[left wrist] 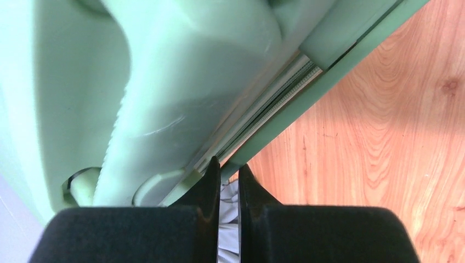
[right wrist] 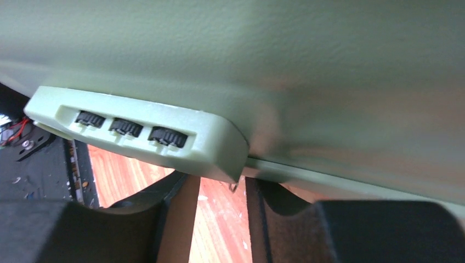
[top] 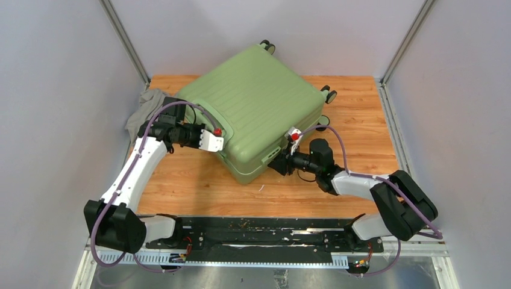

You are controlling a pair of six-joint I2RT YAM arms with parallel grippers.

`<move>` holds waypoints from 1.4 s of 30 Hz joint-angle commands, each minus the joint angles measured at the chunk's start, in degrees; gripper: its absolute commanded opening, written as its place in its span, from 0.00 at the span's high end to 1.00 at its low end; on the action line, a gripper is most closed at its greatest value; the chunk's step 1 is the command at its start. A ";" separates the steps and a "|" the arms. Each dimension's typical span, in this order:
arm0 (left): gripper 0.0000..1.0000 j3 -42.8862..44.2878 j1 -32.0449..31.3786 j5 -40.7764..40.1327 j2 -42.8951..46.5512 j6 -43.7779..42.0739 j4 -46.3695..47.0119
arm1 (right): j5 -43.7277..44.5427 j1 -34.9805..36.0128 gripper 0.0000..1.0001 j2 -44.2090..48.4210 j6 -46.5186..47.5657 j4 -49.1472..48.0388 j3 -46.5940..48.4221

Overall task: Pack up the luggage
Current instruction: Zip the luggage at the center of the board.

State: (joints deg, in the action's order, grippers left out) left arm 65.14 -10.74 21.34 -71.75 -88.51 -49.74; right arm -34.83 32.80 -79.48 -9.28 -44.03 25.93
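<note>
Luggage (top: pixel 253 108) is shut and lies flat mid-table, skewed, with its wheeled far corner at or near the back wall. Grey cloth (top: pixel 144 108) sits outside it at the far-left corner, touching or tucked under the shell.

Risks:
- Luggage isn't pinned. A sideways tug from either arm would likely spin or slide it, and a push away presses it against the back wall.
- Left gripper (left wrist: pixel 228 170): fingers nearly together, tips right on the zipper (left wrist: pixel 263 109) seam. There's something pale in the slit between them and I can't tell what it is or whether it's actually pinched. If it's thin fabric or only a partial bite, it probably slips on the first pull.
- Right gripper (right wrist: pixel 222 186): fingers apart, nothing held. The lock (right wrist: pixel 137 131) corner and a small ring (right wrist: pixel 234 187) hang just above the gap. Closing here could land on the lock body instead of the ring, so there'd be no usable grip.
- Cloth is outside a closed shell, so nothing gets packed until the shell is opened.

Geometry: left gripper (top: pixel 222 144) touches the luggage's left side, at the seam. Right gripper (top: pixel 278 162) is just beside the near-right side, under the lock.
</note>
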 commanded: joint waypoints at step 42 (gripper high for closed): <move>0.76 2.05 -0.75 -7.13 0.58 -7.14 -13.38 | 29.05 29.83 0.82 5.17 -6.41 7.20 0.21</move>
State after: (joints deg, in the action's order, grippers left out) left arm 66.43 -16.21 16.47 -69.34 -90.96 -53.69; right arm -3.40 60.47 -75.33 -12.43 -42.76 24.01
